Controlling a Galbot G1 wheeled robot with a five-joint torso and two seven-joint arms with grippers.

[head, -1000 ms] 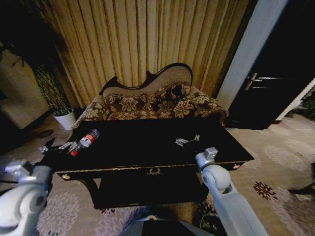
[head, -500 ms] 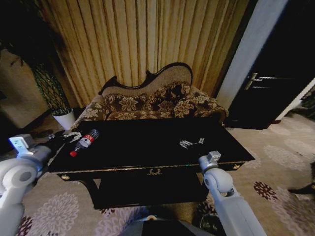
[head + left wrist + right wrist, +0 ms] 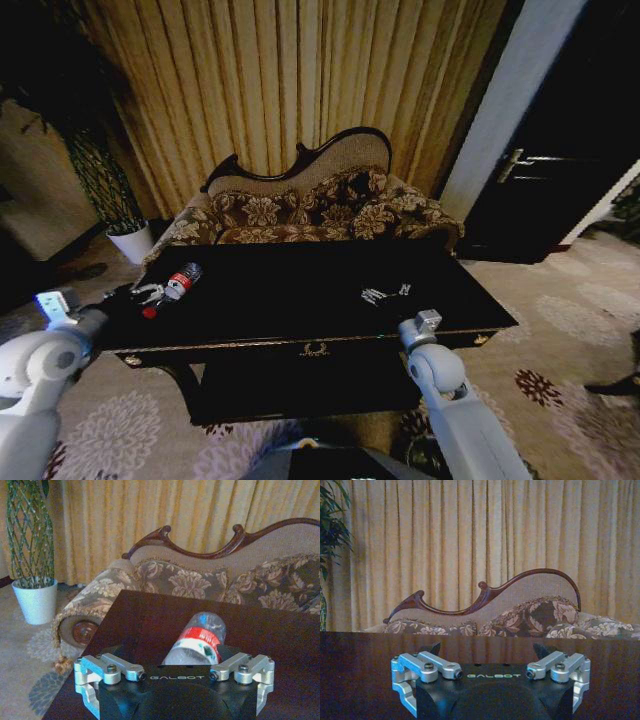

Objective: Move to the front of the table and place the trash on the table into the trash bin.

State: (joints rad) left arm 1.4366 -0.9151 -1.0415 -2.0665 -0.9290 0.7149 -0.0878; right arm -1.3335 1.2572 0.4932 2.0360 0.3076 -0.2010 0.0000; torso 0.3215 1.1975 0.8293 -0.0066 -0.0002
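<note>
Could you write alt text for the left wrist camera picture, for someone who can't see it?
The left gripper, fingers open, sits at the near end of a clear plastic bottle with a red label lying on the black table. Behind the table stand a floral sofa with a carved back, gold curtains and a white plant pot.

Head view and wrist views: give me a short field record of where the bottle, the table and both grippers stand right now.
bottle: lying on its side at the table's left end
table: glossy black, directly ahead of the robot, sofa behind it
left gripper: open, at the bottle's cap end, fingers either side of the bottle, not closed on it
right gripper: open, low over the table's right front, holding nothing
</note>
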